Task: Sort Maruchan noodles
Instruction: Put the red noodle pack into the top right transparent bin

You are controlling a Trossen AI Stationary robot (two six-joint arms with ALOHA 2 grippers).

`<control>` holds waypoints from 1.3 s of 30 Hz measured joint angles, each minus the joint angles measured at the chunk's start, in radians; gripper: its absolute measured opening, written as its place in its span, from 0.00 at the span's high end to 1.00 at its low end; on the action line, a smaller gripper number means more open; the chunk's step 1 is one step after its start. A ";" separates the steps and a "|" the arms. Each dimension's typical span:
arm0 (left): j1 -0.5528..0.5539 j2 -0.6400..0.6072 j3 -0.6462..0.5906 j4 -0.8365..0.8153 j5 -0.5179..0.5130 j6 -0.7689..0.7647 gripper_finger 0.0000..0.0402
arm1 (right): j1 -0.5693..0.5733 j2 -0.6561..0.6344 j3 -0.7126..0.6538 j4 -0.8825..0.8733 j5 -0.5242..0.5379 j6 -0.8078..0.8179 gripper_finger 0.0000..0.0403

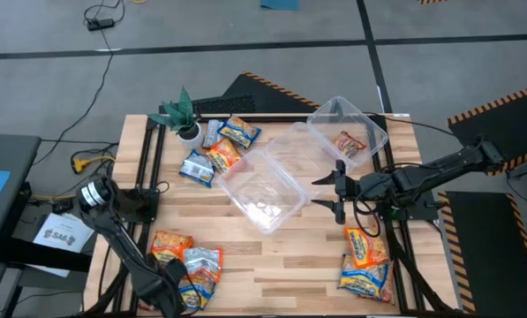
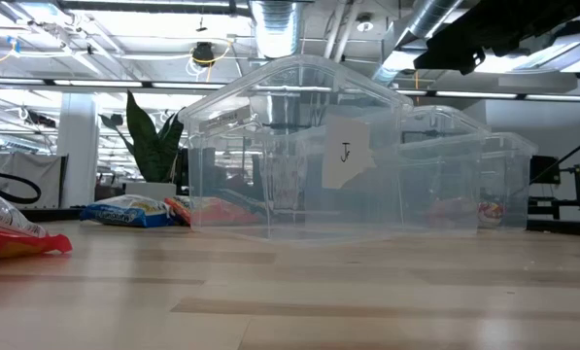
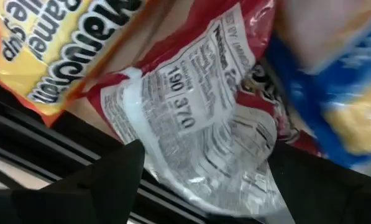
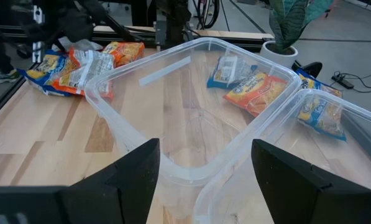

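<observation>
Maruchan packets lie in three groups: a far-left group [image 1: 219, 150] beside the plant, a near-left pile [image 1: 188, 262] and a near-right pile [image 1: 366, 261]. One orange packet [image 1: 350, 143] lies inside the far-right clear tub [image 1: 369, 124]. My left gripper [image 1: 176, 281] is low over the near-left pile and open. In its wrist view its fingers stand on either side of a red-and-white packet [image 3: 197, 118] lying label side up. My right gripper [image 1: 329, 193] is open and level. It hovers at the right rim of the middle tub [image 4: 191, 56], which holds no packet. My left gripper [image 3: 207, 163] comes down from above with one finger [image 3: 110, 180] on each side of the red-and-white packet's crinkled end [image 3: 235, 180]. The packet rests on the pile. Whether the fingers touch it cannot be told.
Three clear tubs stand together mid-table; the nearest [image 2: 294, 156] carries a paper label. A small potted plant [image 1: 185, 119] stands at the far left. Bare wood [image 1: 281, 265] lies between the two near piles. Black frame rails [image 1: 148, 168] run along the table's sides.
</observation>
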 joint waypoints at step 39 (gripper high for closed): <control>0.208 -0.227 0.513 -0.476 -0.732 0.691 1.00 | 0.000 0.000 0.000 0.000 0.018 0.000 0.31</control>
